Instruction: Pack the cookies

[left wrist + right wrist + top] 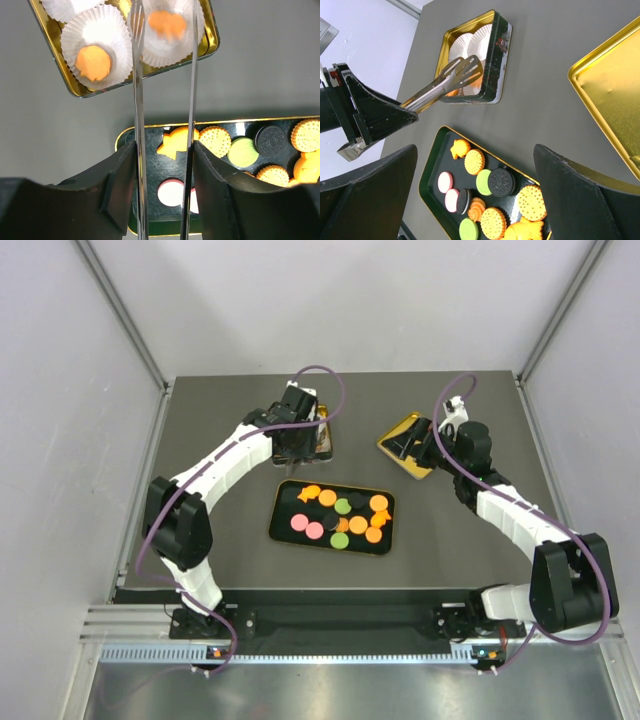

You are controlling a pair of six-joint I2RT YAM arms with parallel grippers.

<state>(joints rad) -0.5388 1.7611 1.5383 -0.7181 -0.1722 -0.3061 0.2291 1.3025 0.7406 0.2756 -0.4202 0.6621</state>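
Mostly cookies (pixel 327 498) fill the tray (pixel 273 523); one sits in the tin (pixel 497 65).

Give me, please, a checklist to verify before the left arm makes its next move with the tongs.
1. Left hand grips the tongs: ok, half open on them.
2. Tongs' tips are above the cookie tin: ok.
3. Orange cookie between the tips is released into its paper cup: cannot tell, it is blurred.
4. Neighbour cookie lies inside its own cup: ok.
5. Tray has more cookies to pick: ok.
6. Right hand is open and away from the tin: ok, it is beside the gold lid.
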